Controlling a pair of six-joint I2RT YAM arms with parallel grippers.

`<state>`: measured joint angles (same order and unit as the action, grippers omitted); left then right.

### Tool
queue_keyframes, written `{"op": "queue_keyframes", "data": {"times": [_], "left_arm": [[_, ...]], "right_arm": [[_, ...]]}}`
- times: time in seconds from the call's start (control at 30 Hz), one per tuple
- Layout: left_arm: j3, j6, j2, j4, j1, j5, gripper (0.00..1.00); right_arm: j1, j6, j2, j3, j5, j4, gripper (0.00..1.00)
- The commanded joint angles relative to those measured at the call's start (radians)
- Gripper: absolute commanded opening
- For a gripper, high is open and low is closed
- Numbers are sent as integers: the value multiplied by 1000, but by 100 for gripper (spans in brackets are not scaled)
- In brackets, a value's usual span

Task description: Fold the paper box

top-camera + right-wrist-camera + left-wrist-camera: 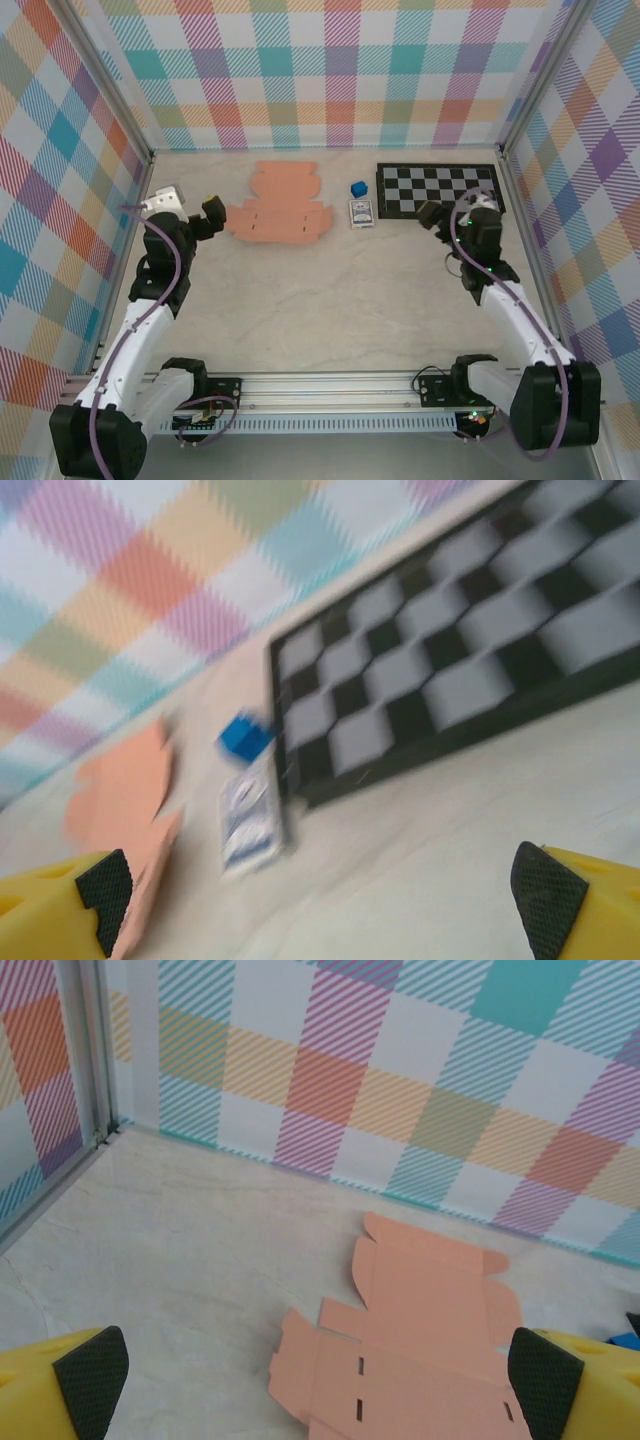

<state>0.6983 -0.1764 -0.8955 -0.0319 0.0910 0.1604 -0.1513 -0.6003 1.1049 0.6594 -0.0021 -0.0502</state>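
Lying flat and unfolded on the table [330,300], the paper box [278,205] sits toward 11 o'clock from the table's middle, its flaps spread and nothing resting on it. The left gripper [213,212] hangs just beside the sheet's edge at 9 o'clock, not touching it. In the left wrist view its two fingers [90,1380] stand wide apart and empty, with the sheet [420,1330] ahead between them. At 3 o'clock of the sheet, just beside it, lies a small blue-white card pack [361,213], and a tiny blue cube [358,188] sits near the pack at 12 o'clock. A checkerboard [440,190] lies further at 3 o'clock. The right gripper [432,215] hovers over the board's near edge, well apart from the sheet, with pack and cube between. Its wrist view is blurred, yet the pads [548,900] show spread wide, holding nothing.
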Motion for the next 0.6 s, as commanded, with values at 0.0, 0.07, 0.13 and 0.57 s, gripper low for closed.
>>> {"op": "queue_keyframes", "data": {"times": [0.0,0.07,0.13,0.57], "left_arm": [[8,-45,10,127,-10,-42,100],[13,-97,1,141,-11,29,100],[26,-158,-11,173,-13,97,100],[55,-151,-36,282,-16,119,100]], "right_arm": [[-170,-68,150,116,-70,170,100],[-251,-64,273,190,-126,150,99],[-306,-90,396,266,-142,142,94],[-373,-140,944,824,-210,308,68]]}}
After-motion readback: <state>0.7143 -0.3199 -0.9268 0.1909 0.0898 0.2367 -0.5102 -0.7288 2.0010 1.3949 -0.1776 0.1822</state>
